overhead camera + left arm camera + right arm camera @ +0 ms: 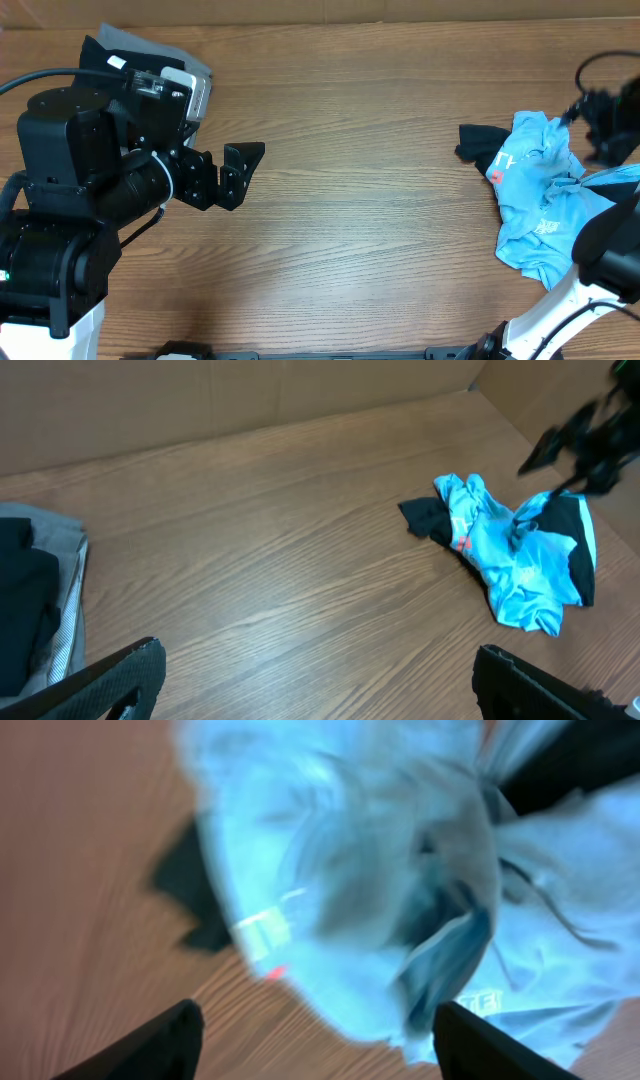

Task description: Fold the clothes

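Our crumpled light blue T-shirt (535,205) lies heaped at the right edge of the wooden bench (380,250). We judge it limp and light, so we would pinch a hem corner. Left jaws gape empty; right jaws stand apart above it.

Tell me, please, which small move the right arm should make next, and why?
Probably lower the right gripper and close it on an edge of the light blue T-shirt. Its jaws stand open and empty above the shirt, which lies crumpled at the right side of the table, not yet spread flat for folding.
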`<act>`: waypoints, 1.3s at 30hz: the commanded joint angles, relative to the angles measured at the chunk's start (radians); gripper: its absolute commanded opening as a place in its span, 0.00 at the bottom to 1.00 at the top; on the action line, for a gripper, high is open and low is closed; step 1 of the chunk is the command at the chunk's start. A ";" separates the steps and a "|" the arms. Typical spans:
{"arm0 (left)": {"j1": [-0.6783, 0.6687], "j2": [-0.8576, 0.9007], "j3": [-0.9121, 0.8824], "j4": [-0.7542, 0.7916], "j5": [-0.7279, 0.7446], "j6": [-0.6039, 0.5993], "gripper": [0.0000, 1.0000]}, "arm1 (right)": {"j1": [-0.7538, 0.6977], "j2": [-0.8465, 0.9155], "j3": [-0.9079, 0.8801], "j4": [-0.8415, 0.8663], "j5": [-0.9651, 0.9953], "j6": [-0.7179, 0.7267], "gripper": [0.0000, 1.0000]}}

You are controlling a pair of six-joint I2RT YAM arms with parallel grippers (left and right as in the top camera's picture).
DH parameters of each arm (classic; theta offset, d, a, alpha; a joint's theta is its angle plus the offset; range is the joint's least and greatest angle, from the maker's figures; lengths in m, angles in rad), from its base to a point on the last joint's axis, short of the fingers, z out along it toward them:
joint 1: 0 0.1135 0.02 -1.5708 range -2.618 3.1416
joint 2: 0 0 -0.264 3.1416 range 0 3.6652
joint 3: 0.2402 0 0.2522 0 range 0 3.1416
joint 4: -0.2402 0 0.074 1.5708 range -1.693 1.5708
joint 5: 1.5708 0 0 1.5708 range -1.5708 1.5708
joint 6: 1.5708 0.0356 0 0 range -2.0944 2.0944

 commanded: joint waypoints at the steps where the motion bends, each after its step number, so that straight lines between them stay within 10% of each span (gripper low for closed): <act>1: 0.004 0.003 0.018 0.005 0.004 0.019 1.00 | -0.038 0.008 -0.135 0.053 -0.046 0.005 0.79; 6: 0.004 0.003 0.018 0.005 0.005 0.015 1.00 | -0.085 0.010 -0.314 0.200 -0.084 0.027 0.77; 9: 0.004 0.003 0.018 0.007 0.005 0.015 1.00 | -0.091 0.009 -0.325 0.232 -0.183 -0.034 0.24; 13: 0.004 0.003 0.018 0.009 0.005 0.015 1.00 | -0.092 -0.028 -0.249 0.217 -0.303 -0.059 0.04; 29: 0.004 0.003 0.018 -0.005 0.005 0.016 1.00 | -0.079 -0.229 0.811 0.172 -0.492 -0.025 0.04; 39: 0.004 -0.011 0.114 -0.004 -0.076 0.014 1.00 | 0.391 -0.233 1.141 0.066 -0.602 -0.037 0.04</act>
